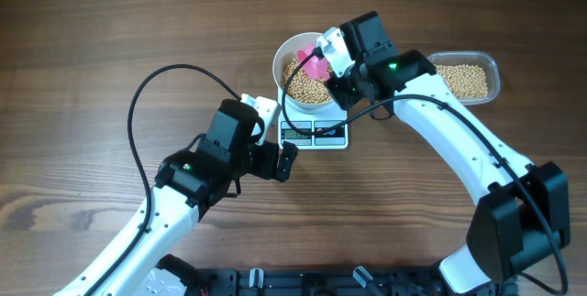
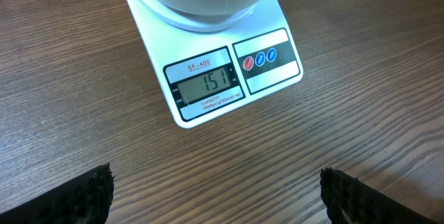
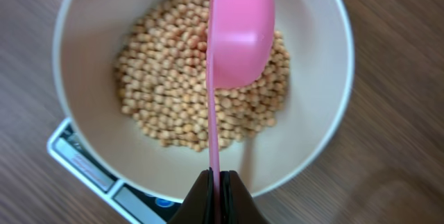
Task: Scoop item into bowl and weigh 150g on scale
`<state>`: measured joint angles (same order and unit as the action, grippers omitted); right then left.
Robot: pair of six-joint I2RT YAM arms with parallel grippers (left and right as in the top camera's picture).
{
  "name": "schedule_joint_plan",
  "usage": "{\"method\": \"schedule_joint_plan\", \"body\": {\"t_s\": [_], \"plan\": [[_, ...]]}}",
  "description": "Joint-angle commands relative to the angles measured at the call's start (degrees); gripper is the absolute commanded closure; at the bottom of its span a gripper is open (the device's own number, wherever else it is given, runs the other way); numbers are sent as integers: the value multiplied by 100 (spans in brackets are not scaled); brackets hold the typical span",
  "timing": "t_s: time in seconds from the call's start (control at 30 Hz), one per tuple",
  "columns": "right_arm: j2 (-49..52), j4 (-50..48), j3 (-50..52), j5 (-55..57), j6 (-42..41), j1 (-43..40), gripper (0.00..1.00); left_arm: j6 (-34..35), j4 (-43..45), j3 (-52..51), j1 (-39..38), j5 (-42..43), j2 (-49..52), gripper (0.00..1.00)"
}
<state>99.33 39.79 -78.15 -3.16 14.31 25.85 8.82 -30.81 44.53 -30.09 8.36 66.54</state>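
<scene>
The white bowl [image 1: 305, 67] stands on the small white scale [image 1: 315, 135] and holds a heap of tan beans [image 3: 180, 78]. In the left wrist view the scale [image 2: 215, 78] display reads 151. My right gripper [image 3: 216, 182] is shut on the thin handle of a pink scoop [image 3: 239, 30], whose cup is turned on its side over the beans in the bowl [image 3: 312, 113]. My left gripper [image 2: 215, 196] is open on the near side of the scale, over bare wood, with nothing between its dark fingers [image 2: 76, 200].
A clear plastic tub [image 1: 465, 78] with more beans sits at the back right, beside the right arm. The right arm [image 1: 459, 149] crosses the table's right half, the left arm [image 1: 193, 186] its front left.
</scene>
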Motion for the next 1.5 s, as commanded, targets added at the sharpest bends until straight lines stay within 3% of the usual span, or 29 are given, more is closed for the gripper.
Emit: {"method": "schedule_joint_plan", "body": {"t_s": [0.0, 0.9, 1.47], "plan": [[61, -26, 26, 356, 90, 24, 96, -70, 13, 111, -35, -31, 28, 0], [42, 291, 13, -96, 42, 339, 96, -70, 13, 111, -35, -31, 26, 0], [-507, 9, -63, 448, -79, 332, 96, -70, 13, 111, -35, -31, 28, 0]]}}
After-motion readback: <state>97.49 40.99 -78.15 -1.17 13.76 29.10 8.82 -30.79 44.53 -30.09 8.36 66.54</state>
